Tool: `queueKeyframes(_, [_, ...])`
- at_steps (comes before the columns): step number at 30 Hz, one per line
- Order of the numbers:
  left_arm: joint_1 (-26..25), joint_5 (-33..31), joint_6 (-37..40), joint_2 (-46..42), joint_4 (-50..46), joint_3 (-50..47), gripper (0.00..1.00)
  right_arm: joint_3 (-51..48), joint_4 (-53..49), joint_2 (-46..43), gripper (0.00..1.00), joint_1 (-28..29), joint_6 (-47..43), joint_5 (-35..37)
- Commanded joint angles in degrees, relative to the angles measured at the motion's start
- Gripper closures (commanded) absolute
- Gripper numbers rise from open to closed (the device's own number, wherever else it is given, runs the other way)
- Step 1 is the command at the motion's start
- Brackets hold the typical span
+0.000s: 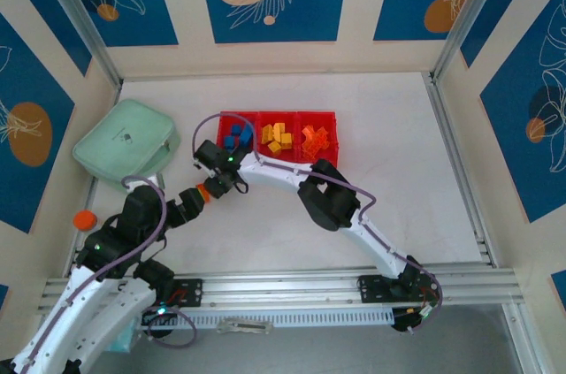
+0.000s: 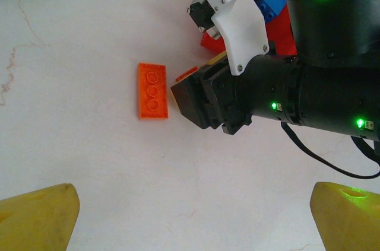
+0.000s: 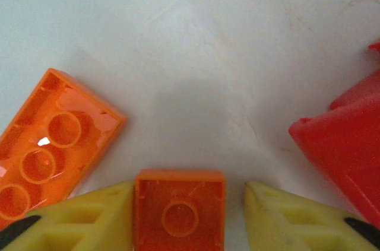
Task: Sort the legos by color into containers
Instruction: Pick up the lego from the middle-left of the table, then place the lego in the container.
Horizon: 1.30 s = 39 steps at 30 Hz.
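While the right gripper is straddling a small orange lego on the table off the red tray's near-left corner, its jaws are standing narrow, one finger touching, the other just apart. The left gripper is hovering spread wide, and a longer orange lego is lying just beside the small one.

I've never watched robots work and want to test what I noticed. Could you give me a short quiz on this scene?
1. True or false: the left gripper is open, with nothing between its fingers.
2. Seen from the top camera, which compartment of the tray holds the blue bricks? A left, B middle, C right.
3. Fill in: the brick that the right gripper straddles is coloured ____.

Key: 1 true; 2 A; 3 orange.
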Motion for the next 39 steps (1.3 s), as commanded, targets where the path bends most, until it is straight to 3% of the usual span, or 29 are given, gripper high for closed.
queueKeyframes(1, [0.8,0.0,-0.6,0.5,1.5,-0.6,0.01,-0.9,0.6,-0.2,0.57,0.9,-0.5,-0.8])
queueKeyframes(9, [0.8,1.0,-0.1,1.0,1.6,0.3,0.01,-2.8,-0.1,-5.0,0.68,0.8,0.4,-0.7])
queueKeyframes(15, [0.8,3.4,1.5,2.8,3.2,1.7,0.01,-13.5,1.4,-16.8,0.69,-0.2,4.0,1.1])
queueKeyframes(24, [0.8,10.0,4.3,10.3,13.1,1.2,0.01,-27.6,-1.1,-33.4,0.69,-11.6,13.4,5.8])
queueKeyframes(32, [0.8,11.9,5.4,17.3,22.2,0.7,0.01,-27.4,-2.0,-31.4,0.69,-26.7,15.2,9.8])
queueKeyframes(36, [0.8,11.9,5.3,19.4,24.2,0.4,0.01,-23.0,-2.0,-25.7,0.68,-30.6,14.5,9.7])
queueKeyframes(39, [0.8,11.6,5.2,19.9,24.4,0.5,0.01,-19.1,-2.5,-22.4,0.59,-31.7,13.4,9.3])
